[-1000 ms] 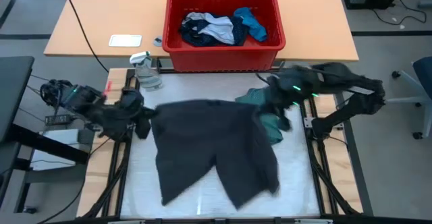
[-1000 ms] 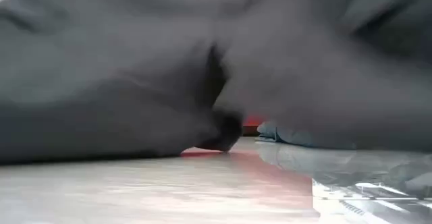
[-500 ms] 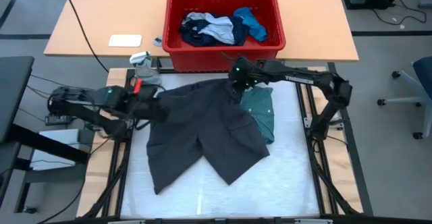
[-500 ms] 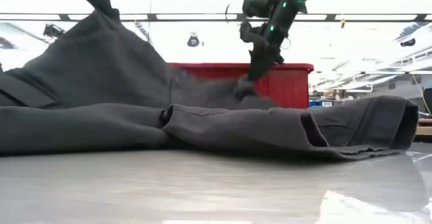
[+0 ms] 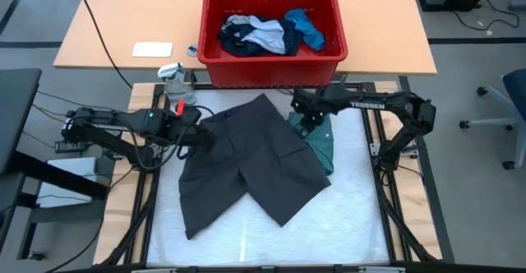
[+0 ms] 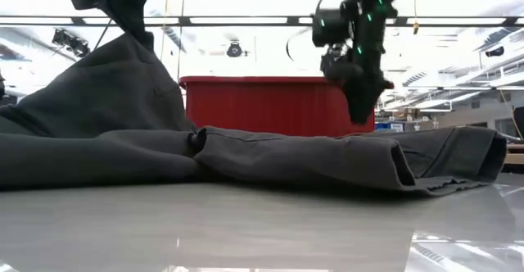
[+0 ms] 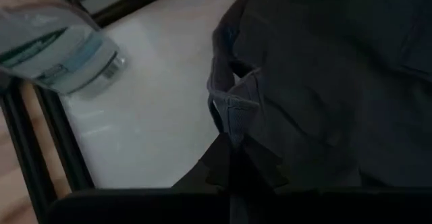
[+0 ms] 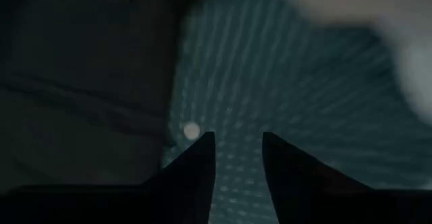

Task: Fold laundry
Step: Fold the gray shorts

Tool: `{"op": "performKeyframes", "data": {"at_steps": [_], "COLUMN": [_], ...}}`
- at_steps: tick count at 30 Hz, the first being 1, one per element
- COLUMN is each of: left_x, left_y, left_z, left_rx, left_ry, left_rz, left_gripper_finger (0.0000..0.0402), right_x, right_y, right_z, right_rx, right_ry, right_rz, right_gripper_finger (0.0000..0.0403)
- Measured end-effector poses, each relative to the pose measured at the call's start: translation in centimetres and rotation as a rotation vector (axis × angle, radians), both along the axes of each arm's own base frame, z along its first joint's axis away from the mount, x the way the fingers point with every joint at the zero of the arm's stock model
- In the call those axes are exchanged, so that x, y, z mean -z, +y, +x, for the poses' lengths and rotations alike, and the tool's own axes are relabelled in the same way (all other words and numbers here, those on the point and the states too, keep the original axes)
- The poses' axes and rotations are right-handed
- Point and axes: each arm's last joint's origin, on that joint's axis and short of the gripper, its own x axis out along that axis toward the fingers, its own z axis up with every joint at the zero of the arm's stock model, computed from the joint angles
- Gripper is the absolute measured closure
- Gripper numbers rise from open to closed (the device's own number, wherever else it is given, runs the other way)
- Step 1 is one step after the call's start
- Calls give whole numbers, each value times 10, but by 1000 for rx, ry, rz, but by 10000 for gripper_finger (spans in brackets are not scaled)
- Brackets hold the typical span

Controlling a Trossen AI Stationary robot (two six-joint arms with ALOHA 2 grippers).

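Dark grey shorts (image 5: pixel 255 162) lie spread on the white table top, legs toward the near edge. My left gripper (image 5: pixel 201 137) is shut on their left waist corner, which stands raised (image 6: pixel 135 43) while the rest lies flat. A teal-green shirt (image 5: pixel 320 141) lies partly under the shorts' right side. My right gripper (image 8: pixel 237 153) hangs open just above it, fingers pointing down (image 6: pixel 360 108), with nothing between them. More laundry (image 5: pixel 267 33) sits in the red bin. My left gripper pinches the shorts' waistband corner (image 7: pixel 233 126) between its two fingers, coming slanting down from the table's left. That corner is held up off the table. The cloth slopes down from it (image 6: pixel 90 92) to the part that lies flat.
The red bin (image 5: pixel 271 74) stands beyond the table's far edge, behind the shorts. A clear spray bottle (image 5: pixel 177 84) stands at the far left corner, close to my left arm. Bare white table top shows along the near edge and at the right.
Both grippers have come down with the shorts, which were held up spread and now lie on the table. My right gripper has let go of the far waist corner and moved down, over the teal shirt. My left gripper has shifted right, still holding.
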Motion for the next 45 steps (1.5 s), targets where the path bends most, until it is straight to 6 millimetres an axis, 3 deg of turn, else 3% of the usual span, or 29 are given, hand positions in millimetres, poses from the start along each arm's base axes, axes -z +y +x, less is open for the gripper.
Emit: {"op": "performKeyframes", "data": {"at_steps": [5, 9, 12, 17, 22, 26, 31, 36, 41, 45], "left_x": [-5, -11, -14, -11, -6, 2, 20, 46, 82, 116], "left_y": [-4, -5, -6, -10, -28, -51, -87, -140, -196, -210], "left_z": [-13, -21, -24, -27, -25, -18, -2, 28, 56, 72], "left_rx": [-30, -28, -9, -35, 25, 117, 297, 600, 873, 734], "left_ry": [-31, -83, -113, -72, -32, 22, 117, 102, 49, 72], "left_rz": [-50, -101, -143, -199, -239, -235, -213, -251, -317, -370], "left_gripper_finger": [376, 360, 351, 360, 382, 386, 356, 299, 238, 191], "right_x": [57, 72, 65, 20, -23, -36, -21, 1, 21, 30], "right_y": [6, -7, -16, -11, 25, 69, 136, 193, 216, 225], "right_z": [-24, -60, -78, -80, -70, -52, -21, 4, 9, 10], "right_rx": [20, 62, 76, 134, 95, -85, -358, -678, -657, -634], "right_ry": [59, 287, 372, 149, -288, -545, -721, -807, -763, -754], "right_rz": [19, -97, -135, -158, -57, 44, 57, -174, -261, -224], "right_gripper_finger": [293, 299, 298, 293, 291, 293, 294, 293, 292, 292]}}
